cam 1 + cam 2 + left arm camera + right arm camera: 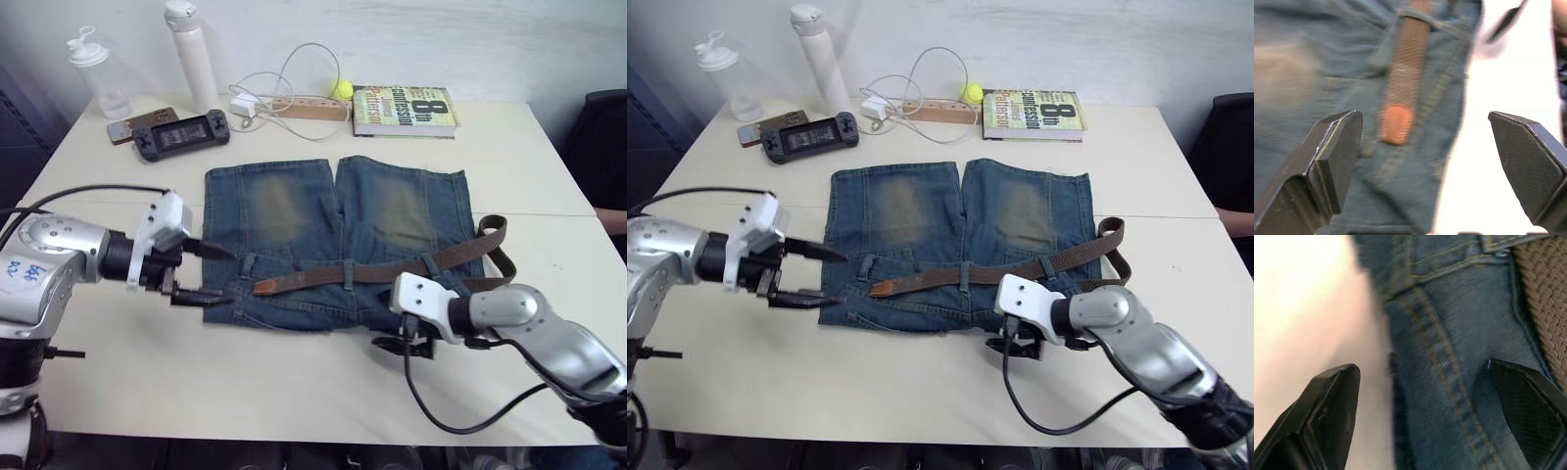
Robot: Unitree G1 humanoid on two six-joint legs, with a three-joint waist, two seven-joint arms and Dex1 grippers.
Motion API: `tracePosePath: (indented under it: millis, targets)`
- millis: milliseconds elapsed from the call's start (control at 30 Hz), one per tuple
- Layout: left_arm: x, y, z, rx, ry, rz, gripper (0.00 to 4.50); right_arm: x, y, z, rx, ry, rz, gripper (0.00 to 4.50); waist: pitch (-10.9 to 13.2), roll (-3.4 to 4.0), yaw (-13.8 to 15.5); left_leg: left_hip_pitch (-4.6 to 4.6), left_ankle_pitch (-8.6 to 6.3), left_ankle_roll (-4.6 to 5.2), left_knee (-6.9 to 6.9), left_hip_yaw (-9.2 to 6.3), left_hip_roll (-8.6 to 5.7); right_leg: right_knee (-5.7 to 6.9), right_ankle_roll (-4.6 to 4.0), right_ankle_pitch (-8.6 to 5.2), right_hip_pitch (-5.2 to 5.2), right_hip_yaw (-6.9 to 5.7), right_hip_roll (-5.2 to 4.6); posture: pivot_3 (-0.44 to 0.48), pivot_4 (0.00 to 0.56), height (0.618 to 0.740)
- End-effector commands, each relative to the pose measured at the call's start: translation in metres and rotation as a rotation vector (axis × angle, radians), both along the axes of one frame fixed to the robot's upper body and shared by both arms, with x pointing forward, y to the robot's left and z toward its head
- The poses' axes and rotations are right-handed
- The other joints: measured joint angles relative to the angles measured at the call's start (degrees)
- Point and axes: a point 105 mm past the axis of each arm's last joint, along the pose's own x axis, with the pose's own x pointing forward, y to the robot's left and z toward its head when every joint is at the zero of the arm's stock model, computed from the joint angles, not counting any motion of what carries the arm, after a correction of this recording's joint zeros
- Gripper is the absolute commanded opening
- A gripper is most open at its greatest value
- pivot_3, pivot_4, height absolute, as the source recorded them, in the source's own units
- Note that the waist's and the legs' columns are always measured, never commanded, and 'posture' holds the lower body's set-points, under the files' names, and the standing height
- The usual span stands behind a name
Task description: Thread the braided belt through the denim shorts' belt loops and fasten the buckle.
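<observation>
Left pincer (203,272) gapes wide; right pincer (1425,416), apparently tipped downward, is likewise spread.

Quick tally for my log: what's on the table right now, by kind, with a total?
Clothing: 2, denim shorts and braided belt
Bottles: 2, clear bottle and white flask
Electronics: 3, game console, phone, power strip with white cable
Book: 1
Ball: 1, yellow
Total: 9

Between my left end effector (201,272) and right end effector (392,345), the denim shorts (333,240) block the way.
</observation>
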Motion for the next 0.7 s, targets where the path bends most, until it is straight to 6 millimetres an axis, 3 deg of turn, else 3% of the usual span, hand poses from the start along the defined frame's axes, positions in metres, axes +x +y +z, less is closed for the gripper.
tracePosePath:
  millis: [33, 67, 100, 300, 333, 533, 700]
  targets:
    - [-0.018, 0.003, -0.001, 0.034, 0.033, -0.04, 4.5, 0.0, -0.002, 0.004, -0.026, -0.051, 0.009, 3.7, 0.01, 0.02, -0.13, 0.01, 0.01, -0.02, -0.01, -0.01, 0.0, 0.01, -0.02, -0.01, -0.01, 0.0, 0.0, 0.0, 0.15, 0.735]
    - [-0.019, 0.005, -0.004, 0.038, 0.039, -0.029, 4.5, 0.001, -0.008, 0.004, -0.053, -0.071, 0.025, 3.7, 0.01, 0.02, -0.05, 0.01, 0.01, -0.02, -0.01, -0.01, 0.0, 0.01, -0.02, -0.01, -0.01, 0.0, 0.0, 0.0, 0.15, 0.735]
    - [-0.019, 0.006, -0.005, 0.036, 0.045, -0.021, 4.5, -0.001, -0.013, 0.003, -0.082, -0.087, 0.058, 2.96, 0.01, 0.03, 0.03, 0.01, 0.02, -0.03, 0.01, -0.01, 0.0, 0.02, -0.03, -0.02, 0.0, -0.01, 0.0, 0.0, 0.15, 0.735]
    - [-0.03, -0.002, -0.011, 0.003, 0.116, -0.036, 4.5, 0.015, -0.062, 0.001, -0.339, -0.222, 0.25, 0.25, 0.02, 0.03, 0.29, 0.05, -0.05, 0.07, 0.02, -0.03, -0.05, -0.06, -0.03, -0.02, 0.11, 0.01, -0.03, 0.0, 0.15, 0.735]
    - [-0.03, -0.004, -0.012, 0.002, 0.113, -0.037, 4.5, 0.021, -0.069, 0.003, -0.371, -0.248, 0.277, 0.06, 0.02, 0.03, 0.22, 0.05, -0.05, 0.07, 0.02, -0.02, -0.05, -0.07, -0.03, -0.02, 0.11, 0.01, -0.03, 0.0, 0.15, 0.735]
    - [-0.03, -0.014, -0.023, -0.009, 0.11, -0.041, 4.5, 0.055, -0.108, 0.014, -0.512, -0.366, 0.385, 0.06, 0.06, 0.09, -0.24, 0.07, -0.04, 0.06, 0.24, 0.05, -0.05, 0.06, -0.02, -0.01, 0.13, 0.03, -0.01, 0.0, 0.15, 0.735]
    - [-0.031, -0.02, -0.026, -0.02, 0.105, -0.049, 4.5, 0.068, -0.129, 0.019, -0.582, -0.394, 0.432, 0.06, 0.09, 0.14, -0.4, 0.06, -0.03, 0.06, 0.24, 0.04, -0.04, 0.05, -0.02, -0.01, 0.12, 0.01, 0.02, 0.0, 0.15, 0.735]
